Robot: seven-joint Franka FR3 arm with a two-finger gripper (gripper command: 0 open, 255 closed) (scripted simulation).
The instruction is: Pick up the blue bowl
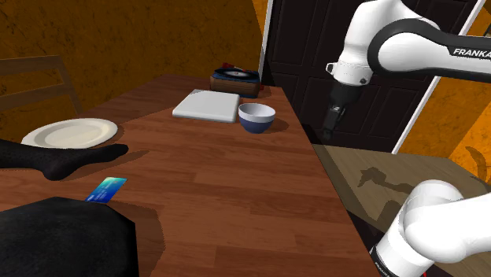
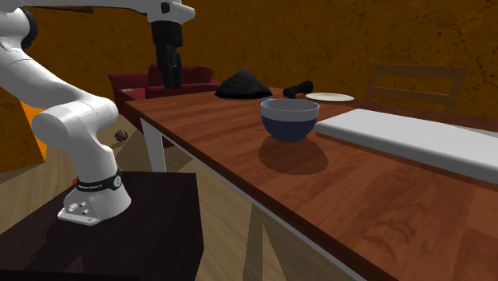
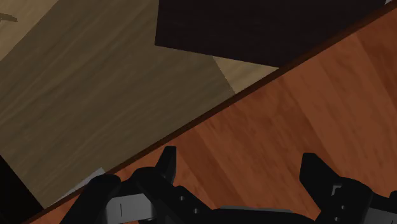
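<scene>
A: status on the blue bowl (image 1: 256, 117)?
B: untouched; upright on the table (image 1: 236, 181), far right part in the shoulder view, near the right edge; just beside the white slab (image 1: 206, 105), on the slab's right; can't tell if they touch.
A: jaws?
B: spread, nothing between them; in the wrist view both fingers (image 3: 168, 165) stand apart over bare table wood; the table edge runs diagonally just ahead, plank floor (image 3: 83, 83) beyond it.
A: arm (image 1: 393, 39) relative to the bowl?
B: jaws hang high, pointing down, about at the table's right edge; right of the bowl and well apart from it; in the second exterior view they're up and left of the bowl, same story.
A: step?
B: I'd call it early approach; no contact, no grasp; lift not begun.
A: next move?
B: my read: translate left over the table until the jaws sit above the bowl; line up one finger inside the rim, one outside; descend; close on the wall; lift straight.
A: risks?
B: the slab crowds the bowl's left side; take the rim on the right or near side so the outer finger has room; a curved wall may slip, so close slowly.
A: clutter?
B: plate (image 1: 70, 132), card (image 1: 106, 189), dark cloth (image 1: 63, 236); all well off to the left; likely not in the path.
</scene>
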